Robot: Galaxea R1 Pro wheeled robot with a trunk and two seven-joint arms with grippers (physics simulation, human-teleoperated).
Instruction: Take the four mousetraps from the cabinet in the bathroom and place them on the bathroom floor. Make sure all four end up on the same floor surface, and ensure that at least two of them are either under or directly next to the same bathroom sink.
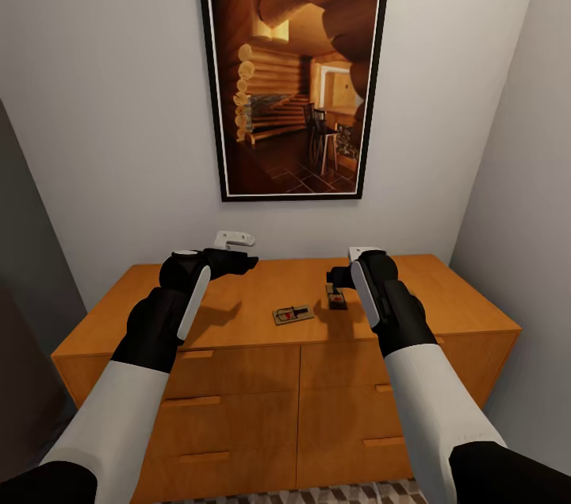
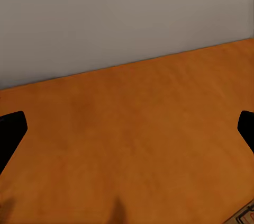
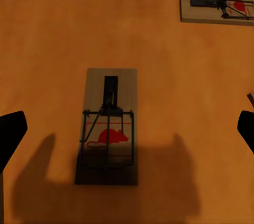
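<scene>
My right hand (image 3: 127, 128) hangs wide open over a mousetrap (image 3: 108, 126) on the cabinet (image 1: 238, 305) top, holding nothing. If I close off-centre, I reckon the flat trap could skid or tip. The right wrist view shows its wire and red mouse print, too small from the head view, while my left hand (image 1: 238, 262) hovers open and empty beside the second mousetrap (image 1: 293, 315).

Right tool (image 1: 342, 278) partly hides 1 mousetrap (image 1: 336, 299); frame edge crops another (image 2: 244, 217).
</scene>
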